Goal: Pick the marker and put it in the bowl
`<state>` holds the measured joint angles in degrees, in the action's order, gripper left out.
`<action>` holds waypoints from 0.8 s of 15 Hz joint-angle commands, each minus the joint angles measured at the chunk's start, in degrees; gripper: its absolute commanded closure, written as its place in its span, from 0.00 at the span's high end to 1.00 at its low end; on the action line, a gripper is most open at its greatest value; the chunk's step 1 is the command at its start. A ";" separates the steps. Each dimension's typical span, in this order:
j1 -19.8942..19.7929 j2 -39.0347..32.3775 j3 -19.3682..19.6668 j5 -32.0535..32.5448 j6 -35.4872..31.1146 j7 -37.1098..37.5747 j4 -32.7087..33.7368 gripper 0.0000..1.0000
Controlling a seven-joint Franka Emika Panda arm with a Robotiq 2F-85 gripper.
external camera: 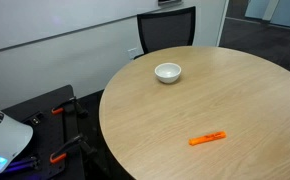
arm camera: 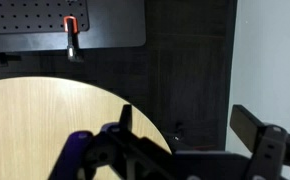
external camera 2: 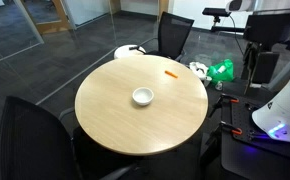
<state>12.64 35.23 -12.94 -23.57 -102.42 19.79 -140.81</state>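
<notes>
The orange marker (external camera: pixel 207 139) lies flat on the round wooden table (external camera: pixel 235 100), near its edge. It also shows in an exterior view (external camera 2: pixel 170 73) at the table's far side. The white bowl (external camera: pixel 168 72) stands upright and empty on the table, well apart from the marker, and shows near the middle of the table in an exterior view (external camera 2: pixel 142 96). In the wrist view my gripper (arm camera: pixel 190 125) is open and empty, with its fingers spread over the table's rim (arm camera: pixel 45 120) and the dark floor. The marker and the bowl are out of the wrist view.
Black chairs stand around the table (external camera: pixel 167 30) (external camera 2: pixel 25 130). Orange-handled clamps (external camera: pixel 57 110) sit on the stand by the robot base and one hangs on a pegboard (arm camera: pixel 71 30). A green object (external camera 2: pixel 221 70) lies on the floor beyond the table.
</notes>
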 commanded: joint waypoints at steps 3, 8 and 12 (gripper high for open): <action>-0.81 0.08 -0.62 -0.32 0.28 -0.33 0.12 1.00; -1.18 0.33 -0.74 0.74 0.03 -0.59 -0.04 1.00; -3.49 1.68 -0.25 5.38 -1.01 -0.48 -0.64 1.00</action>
<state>11.37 35.35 -12.97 -20.91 -102.67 19.57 -140.81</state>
